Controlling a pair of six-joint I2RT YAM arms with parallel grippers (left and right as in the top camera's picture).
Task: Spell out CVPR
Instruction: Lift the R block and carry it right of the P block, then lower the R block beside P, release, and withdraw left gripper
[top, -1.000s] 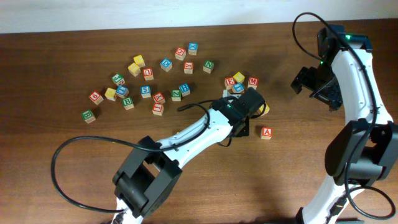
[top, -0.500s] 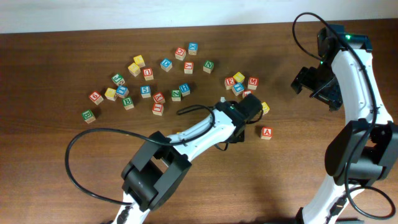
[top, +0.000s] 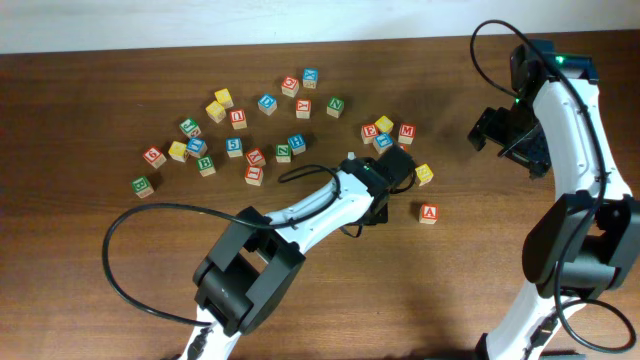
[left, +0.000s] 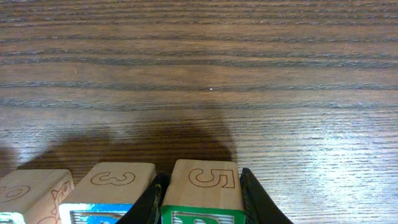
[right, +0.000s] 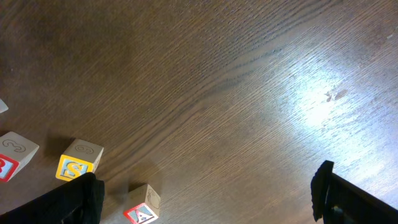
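Observation:
My left gripper (top: 393, 165) sits low at the right-hand cluster of letter blocks (top: 385, 133). In the left wrist view its fingers (left: 204, 177) press both sides of a green-faced block (left: 205, 190) with a "5" on its upper side. The green face's letter is cut off by the frame edge. A blue-faced block marked "3" (left: 115, 186) touches the left finger's outer side. My right gripper (top: 503, 133) is open wide and empty (right: 208, 199), held above bare wood at the far right.
Several more blocks lie scattered at the back left (top: 235, 130). A yellow S block (top: 424, 174) (right: 78, 162) and a red A block (top: 428, 212) (right: 144, 208) lie right of my left gripper. The left arm's black cable loops over the near table (top: 130, 270).
My left gripper has shifted a little left and nearer, uncovering the yellow S block. The left arm's elbow has hardly moved. The right arm has not moved.

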